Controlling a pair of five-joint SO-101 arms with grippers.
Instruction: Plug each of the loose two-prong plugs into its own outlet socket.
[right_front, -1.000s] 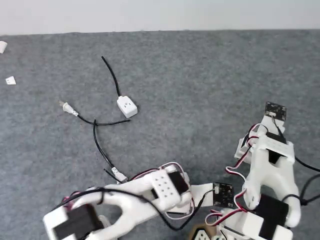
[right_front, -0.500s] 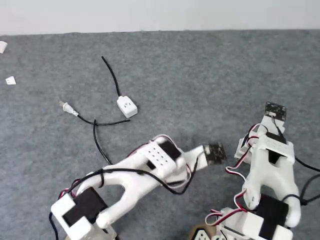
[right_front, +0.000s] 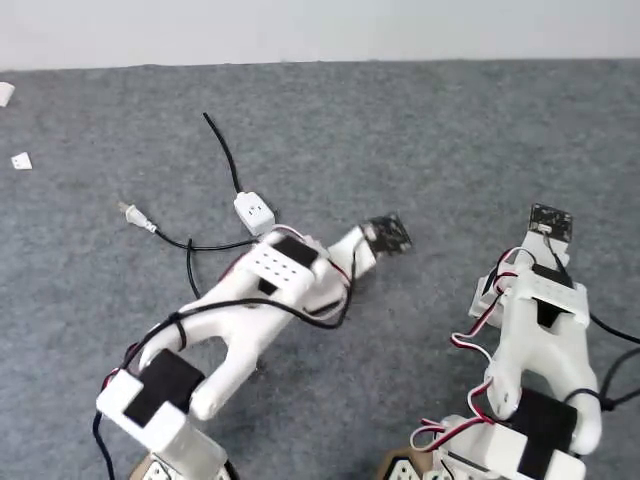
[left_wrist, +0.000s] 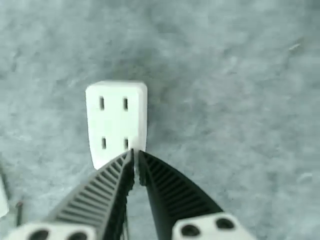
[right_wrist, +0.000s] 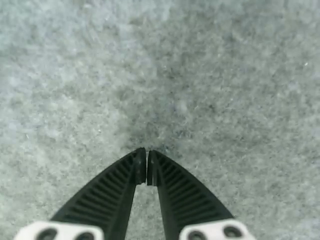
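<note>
Over to the high view: the left arm (right_front: 265, 290) has been swung up and across the desk (right_front: 450, 140) within the last second, away from the near edge, and the white outlet socket (right_front: 254, 212) in sight is now found well to the left of the left jaws. The right arm (right_front: 540, 330) has been left parked as it was. A two-prong plug (right_front: 128, 213) is seen lying out beyond the socket, well apart from the left jaws, with its black cord (right_front: 190, 262) trailing back under the arm. In the left wrist view, the left jaws are shown clenched, and another outlet socket (left_wrist: 116, 122) is held right at their tips, slots up; whether by its body or its cord cannot be told. In the right wrist view, the right jaws are clenched and empty over bare desk (right_wrist: 225, 75). No plug is being carried, so insertion is judged not yet begun; the socket at the left jaws appears to have been brought along first, perhaps to be steadied.
</note>
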